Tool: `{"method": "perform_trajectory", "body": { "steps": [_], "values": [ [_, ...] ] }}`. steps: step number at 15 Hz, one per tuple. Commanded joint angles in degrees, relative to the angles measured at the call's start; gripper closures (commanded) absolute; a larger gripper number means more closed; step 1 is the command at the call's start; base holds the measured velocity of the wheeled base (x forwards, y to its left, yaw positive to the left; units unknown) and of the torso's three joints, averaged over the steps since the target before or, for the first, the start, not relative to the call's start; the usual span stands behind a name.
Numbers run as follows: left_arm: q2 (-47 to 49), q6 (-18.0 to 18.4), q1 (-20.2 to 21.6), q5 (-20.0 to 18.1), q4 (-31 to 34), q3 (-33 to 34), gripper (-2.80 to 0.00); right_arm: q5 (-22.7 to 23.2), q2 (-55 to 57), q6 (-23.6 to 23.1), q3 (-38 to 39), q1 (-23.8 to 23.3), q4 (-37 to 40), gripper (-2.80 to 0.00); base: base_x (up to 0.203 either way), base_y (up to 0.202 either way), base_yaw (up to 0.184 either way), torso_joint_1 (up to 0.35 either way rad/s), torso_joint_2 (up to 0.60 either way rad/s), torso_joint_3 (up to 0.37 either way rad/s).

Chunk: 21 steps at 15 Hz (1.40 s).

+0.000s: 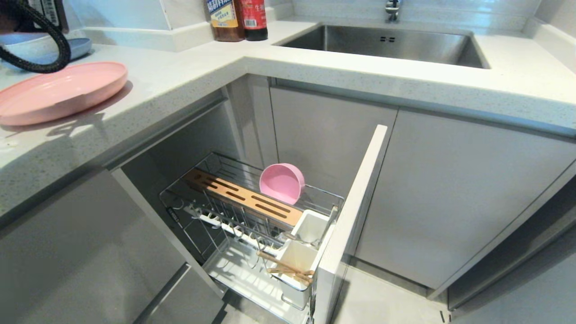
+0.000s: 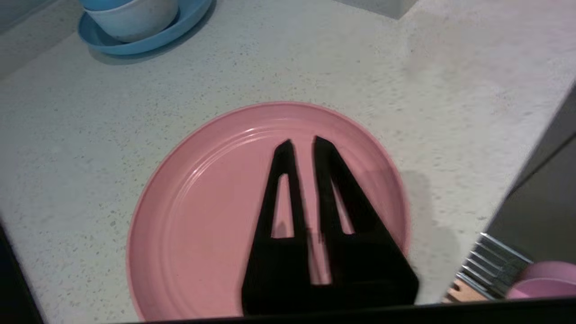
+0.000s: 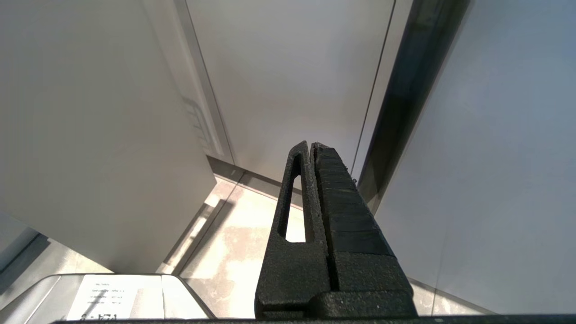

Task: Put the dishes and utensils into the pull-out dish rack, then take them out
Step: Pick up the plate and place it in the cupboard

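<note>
Hovering mid-frame in the left wrist view, left end effector (image 2: 300, 143), empty with a narrow gap between fingers, should open wider and take the wide matte pink plate (image 2: 211, 216) on the speckled white table (image 2: 450, 90) by its rim.

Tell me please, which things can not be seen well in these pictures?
- Fork: found in no view; the white cups hide their insides.
- Pink bowl: left wrist view, cut off by the edge.
- Blue plate with bowls: cut off at the top.
- Left gripper: whether it touches the pink plate is unclear.
</note>
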State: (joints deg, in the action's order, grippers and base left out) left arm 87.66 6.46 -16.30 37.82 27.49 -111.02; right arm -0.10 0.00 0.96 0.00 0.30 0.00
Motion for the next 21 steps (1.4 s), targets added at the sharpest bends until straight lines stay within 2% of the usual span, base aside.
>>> {"method": "perform_trajectory", "body": {
  "steps": [1, 2, 5, 6, 8, 10, 12, 21],
  "values": [
    [1.02, -0.28, 1.21, 0.4, 1.03, 0.01, -2.8, 0.01, 0.0, 0.0, 0.09, 0.05, 0.0, 0.0, 0.0, 0.0, 0.0, 0.0, 0.0, 0.0],
    [1.03, -1.05, 1.27, 0.33, 1.66, 0.04, -2.8, 0.01, 0.0, 0.0, 0.09, 0.05, 0.0, 0.0, 0.0, 0.0, 0.0, 0.0, 0.0, 0.0],
    [0.58, -12.69, 1.27, 0.1, 8.27, 0.1, -2.8, 0.01, 0.0, 0.0, 0.09, 0.05, 0.0, 0.0, 0.0, 0.0, 0.0, 0.0, 0.0, 0.0],
    [0.39, -15.87, 1.27, -0.2, 9.7, 0.1, -2.8, 0.01, 0.0, 0.0, 0.09, 0.05, -0.05, 0.0, 0.0, 0.0, 0.0, 0.0, 0.0, 0.0],
    [0.4, -20.19, 1.27, -3.44, 10.1, 0.16, -2.8, 0.01, 0.0, 0.0, 0.09, 0.05, 0.0, 0.0, 0.0, 0.0, 0.0, 0.0, 0.0, 0.0],
    [0.32, -20.69, 1.27, -6.24, 10.12, 0.29, -2.8, 0.01, 0.0, 0.0, 0.09, 0.05, 0.0, 0.0, 0.0, 0.0, 0.0, 0.0, 0.0, 0.0],
    [0.5, -23.24, 1.35, -8.19, 10.04, 0.89, -2.8, 0.01, 0.0, 0.0, 0.09, 0.05, 0.0, 0.0, 0.0, 0.0, 0.0, 0.0, 0.0, 0.0],
    [4.1, -22.98, 1.71, -8.2, 9.77, 0.98, -2.8, 0.01, 0.0, 0.0, 0.09, 0.05, 0.0, 0.0, 0.0, 0.0, 0.0, 0.0, 0.0, 0.0]
  ]
}}
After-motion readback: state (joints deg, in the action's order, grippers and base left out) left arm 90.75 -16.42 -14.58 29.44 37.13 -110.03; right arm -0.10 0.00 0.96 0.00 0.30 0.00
